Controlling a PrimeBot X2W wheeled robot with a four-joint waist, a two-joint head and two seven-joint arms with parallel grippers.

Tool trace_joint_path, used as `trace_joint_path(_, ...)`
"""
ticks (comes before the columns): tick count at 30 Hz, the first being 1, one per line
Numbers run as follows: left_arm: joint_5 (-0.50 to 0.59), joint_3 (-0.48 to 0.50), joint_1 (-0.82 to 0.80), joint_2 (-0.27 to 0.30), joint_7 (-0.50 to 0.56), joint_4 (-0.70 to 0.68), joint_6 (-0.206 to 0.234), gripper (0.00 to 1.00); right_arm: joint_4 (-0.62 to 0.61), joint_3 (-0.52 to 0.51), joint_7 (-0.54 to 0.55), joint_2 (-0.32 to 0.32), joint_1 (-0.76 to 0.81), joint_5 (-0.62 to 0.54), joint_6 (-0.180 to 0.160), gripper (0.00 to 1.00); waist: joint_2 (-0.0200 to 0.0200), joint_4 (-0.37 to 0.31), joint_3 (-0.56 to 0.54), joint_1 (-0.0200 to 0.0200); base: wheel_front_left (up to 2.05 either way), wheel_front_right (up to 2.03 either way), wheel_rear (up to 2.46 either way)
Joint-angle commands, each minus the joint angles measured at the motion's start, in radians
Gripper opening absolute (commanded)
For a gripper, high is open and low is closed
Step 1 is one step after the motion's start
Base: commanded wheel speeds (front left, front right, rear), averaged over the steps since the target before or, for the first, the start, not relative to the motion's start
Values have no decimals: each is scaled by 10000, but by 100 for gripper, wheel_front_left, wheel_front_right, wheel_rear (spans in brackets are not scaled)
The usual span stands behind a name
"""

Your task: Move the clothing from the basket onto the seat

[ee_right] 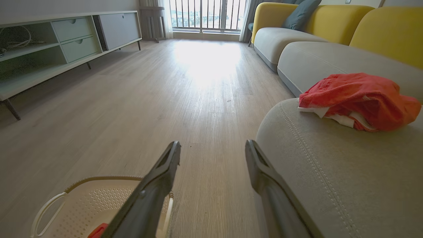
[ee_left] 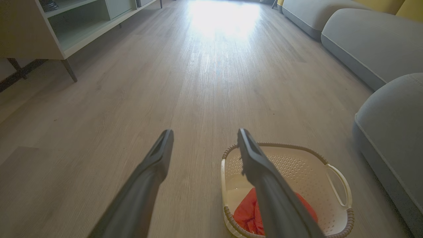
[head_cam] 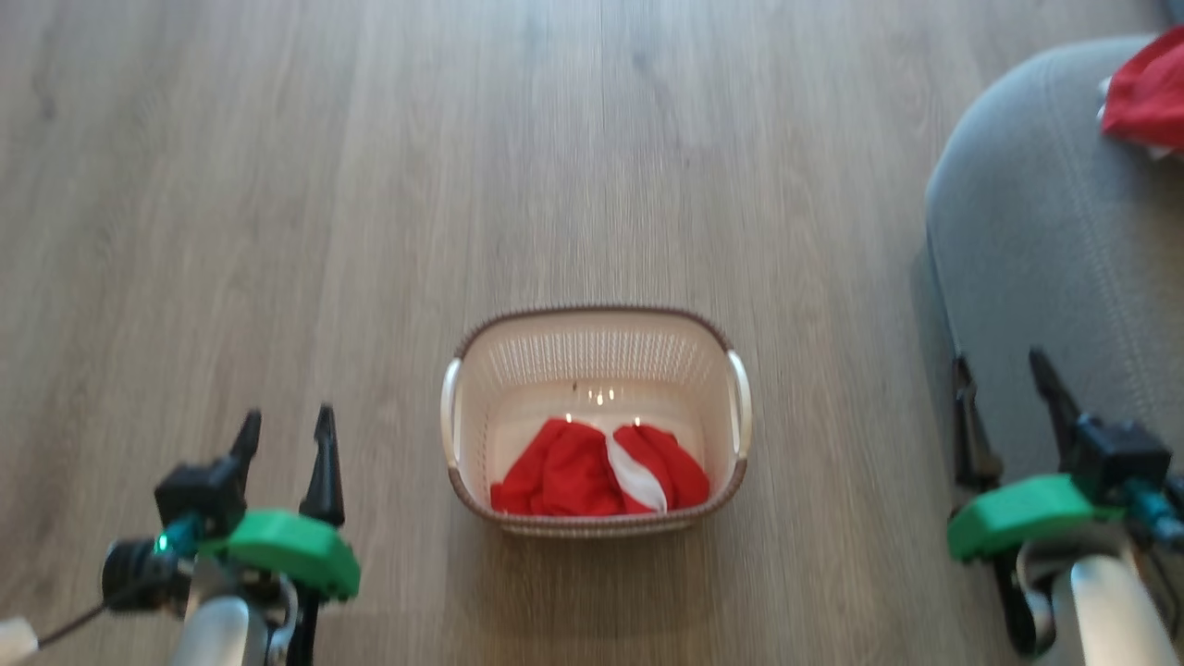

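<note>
The cream basket stands on the wooden floor in the middle of the head view. Red clothing with a white stripe lies bunched at its near end. Another red garment with white parts rests on the grey seat at the right; its edge also appears at the head view's top right corner. My left gripper hangs open to the left of the basket, nothing between its fingers. At the lower right my right gripper is open and empty, over the seat's near edge.
A low pale cabinet on thin legs runs along the left wall. More grey cushions with yellow backs continue beyond the seat. Wooden floor stretches ahead to a bright window.
</note>
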Motion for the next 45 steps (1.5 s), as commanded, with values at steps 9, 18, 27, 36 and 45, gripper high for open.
trace_joint_path(9, 442, -238, -2495, -182, -137, -292, -459, 100, -1235, -99, -95, -49, -2006, 181, -4, 100, -1, -443, 3052, 1, 0, 0, 0)
trace_joint_path(18, 990, -1518, -5167, -416, 302, 946, -930, 100, -1888, -112, -95, -49, -3442, 572, -4, 100, -1, -1159, 5539, 1, 0, 0, 0)
trace_joint_path(27, 880, -2052, -7130, -587, 1649, 3269, -811, 100, -1992, 83, -95, -49, -3747, 1165, -4, 100, -1, -1899, 6461, 1, 0, 0, 0)
trace_joint_path(36, 570, -2801, -8391, -651, 2526, 5554, -677, 100, -2189, 72, -95, -49, -3617, 1543, -4, 100, -1, -2646, 7013, 1, 0, 0, 0)
trace_joint_path(45, -1, -3192, -8980, -655, 2719, 7272, -600, 100, -2543, 31, -95, -49, -3171, 1684, -4, 100, -1, -3205, 7279, 1, 0, 0, 0)
